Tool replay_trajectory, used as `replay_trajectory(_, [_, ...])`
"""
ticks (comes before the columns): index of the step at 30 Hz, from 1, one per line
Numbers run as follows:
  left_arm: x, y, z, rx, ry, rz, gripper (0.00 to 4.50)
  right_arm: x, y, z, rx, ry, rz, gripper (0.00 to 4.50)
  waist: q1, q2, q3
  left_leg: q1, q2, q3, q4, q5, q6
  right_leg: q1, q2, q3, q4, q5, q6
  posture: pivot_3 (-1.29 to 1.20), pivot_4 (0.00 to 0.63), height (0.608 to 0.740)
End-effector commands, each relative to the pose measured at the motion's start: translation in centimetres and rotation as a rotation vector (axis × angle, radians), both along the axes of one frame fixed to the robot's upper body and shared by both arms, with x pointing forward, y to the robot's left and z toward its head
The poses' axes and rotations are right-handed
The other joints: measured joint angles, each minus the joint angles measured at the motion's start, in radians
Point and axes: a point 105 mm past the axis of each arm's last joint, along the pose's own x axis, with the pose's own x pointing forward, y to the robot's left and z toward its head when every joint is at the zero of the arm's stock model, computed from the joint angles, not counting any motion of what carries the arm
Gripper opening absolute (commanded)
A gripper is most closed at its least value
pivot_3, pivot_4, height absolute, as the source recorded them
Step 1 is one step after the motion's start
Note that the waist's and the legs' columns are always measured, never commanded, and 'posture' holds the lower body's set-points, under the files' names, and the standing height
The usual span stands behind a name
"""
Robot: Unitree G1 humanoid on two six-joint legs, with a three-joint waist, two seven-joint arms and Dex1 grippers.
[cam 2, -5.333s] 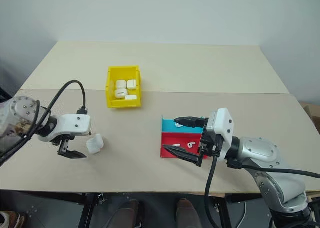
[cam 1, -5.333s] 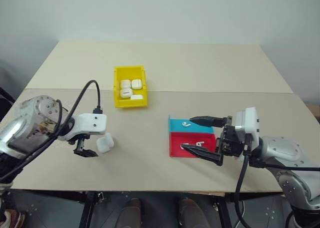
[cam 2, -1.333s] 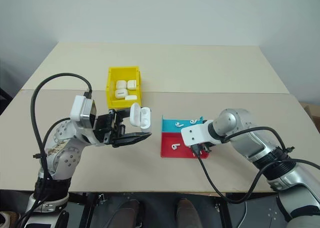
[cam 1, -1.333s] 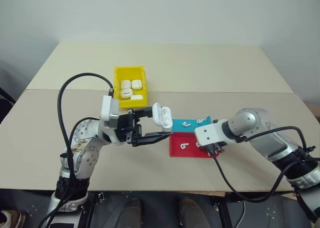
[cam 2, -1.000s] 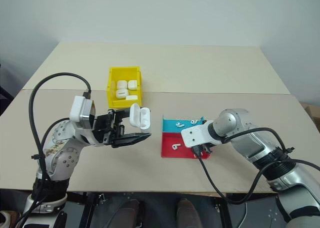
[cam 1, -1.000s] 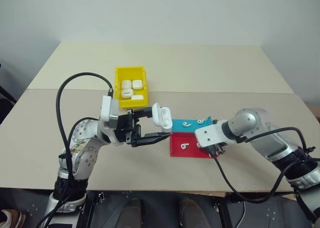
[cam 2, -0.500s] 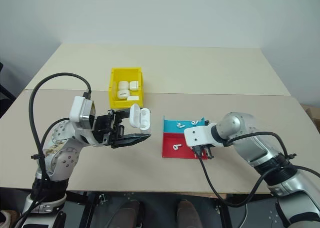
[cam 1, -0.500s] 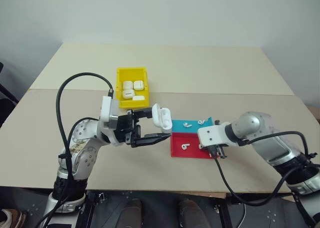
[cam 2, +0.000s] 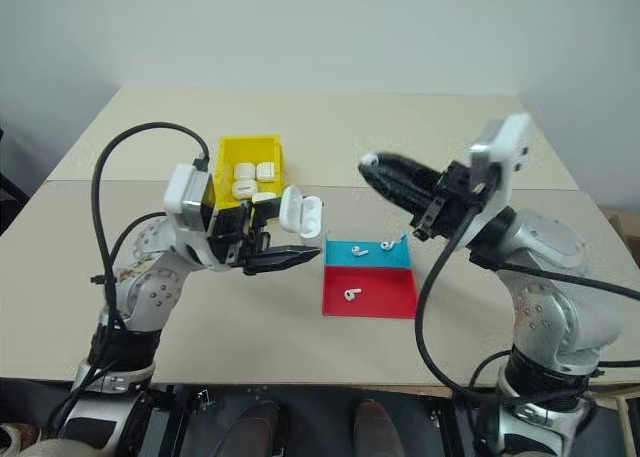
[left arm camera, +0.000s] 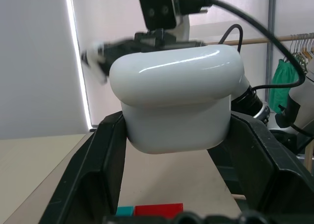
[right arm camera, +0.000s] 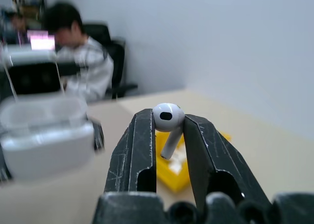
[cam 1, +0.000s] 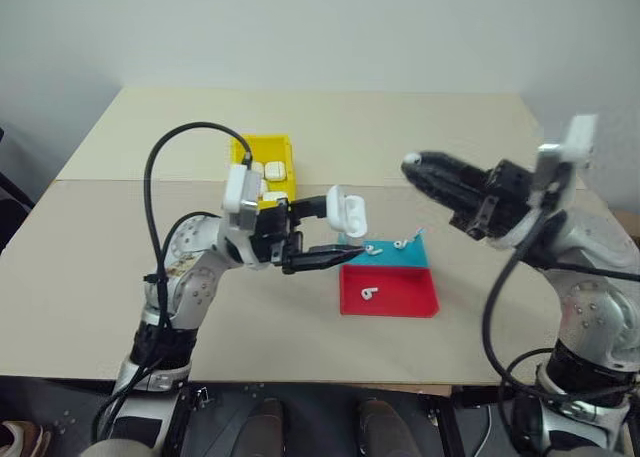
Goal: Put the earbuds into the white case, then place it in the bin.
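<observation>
The white case [cam 1: 347, 212] hangs above the table with its lid flipped up, gripped between the fingers of my left gripper [cam 1: 330, 232]; in the left wrist view the case [left arm camera: 176, 101] sits between both black fingers [left arm camera: 105, 155]. My right gripper [cam 1: 425, 169] is raised over the table's right side, pointing toward the case, shut on one earbud [right arm camera: 167, 117] pinched at its tips. More earbuds lie on the tray: two on its blue half [cam 1: 371, 248] and one on its red half [cam 1: 367, 293]. The yellow bin [cam 1: 240, 149] stands behind the left gripper.
The flat blue-and-red tray [cam 1: 405, 299] lies at the table's middle, below and between the two grippers. Several white cases [cam 1: 272, 169] lie in the bin. A seam [cam 1: 120, 181] crosses the tabletop. A seated person [right arm camera: 73, 52] shows in the right wrist view.
My right gripper has lifted off the tray with an earbud and turned toward the case. My left gripper has carried the open case a little to the right.
</observation>
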Motion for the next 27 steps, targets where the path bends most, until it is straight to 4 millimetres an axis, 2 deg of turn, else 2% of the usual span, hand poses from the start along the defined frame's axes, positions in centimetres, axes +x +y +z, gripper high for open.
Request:
replay_trajectory(1, [0.2, -0.7, 0.6, -0.005, -0.013, -0.011, 2.78, -2.1, 1.9, 0.7, 0.032, -0.021, 0.068, 0.65, 0.000, 0.000, 0.000, 0.000, 0.000, 0.000, 0.000, 0.000, 0.000, 0.000, 0.000, 0.000, 0.000, 0.000, 0.000, 0.00, 0.150, 0.740])
replay_trajectory(7, [0.5, -0.7, 0.7, -0.002, -0.023, -0.013, 2.78, -1.8, 3.5, -1.0, -0.052, 0.021, 0.063, 0.65, -0.002, 0.000, 0.000, 0.000, 0.000, 0.000, -0.001, 0.000, 0.000, 0.000, 0.000, 0.000, 0.000, 0.000, 0.000, 0.00, 0.150, 0.740])
replay_trajectory(18, [0.0, -0.8, 0.5, 0.000, -0.047, -0.013, 2.78, -1.1, 3.1, -1.9, -0.124, 0.031, 0.028, 0.65, 0.000, 0.000, 0.000, -0.001, 0.000, 0.000, -0.001, 0.000, 0.000, 0.000, 0.000, 0.000, -0.001, 0.000, 0.000, 0.00, 0.150, 0.740])
replay_trajectory(22, [0.1, -0.8, 0.5, 0.005, -0.058, -0.009, 2.78, -1.1, 3.2, -2.8, -0.209, 0.010, 0.028, 0.65, 0.000, 0.000, 0.000, -0.001, 0.000, 0.000, -0.001, 0.000, 0.000, 0.000, 0.000, 0.000, -0.002, 0.000, 0.000, 0.00, 0.150, 0.740])
replay_trajectory(27, [0.1, -0.8, 0.5, 0.010, -0.063, -0.011, 2.78, -1.0, 3.6, -2.8, -0.207, 0.000, 0.041, 0.65, -0.002, 0.000, 0.000, -0.001, 0.000, 0.000, -0.001, 0.000, 0.000, 0.000, 0.000, 0.000, -0.002, 0.000, 0.000, 0.00, 0.150, 0.740])
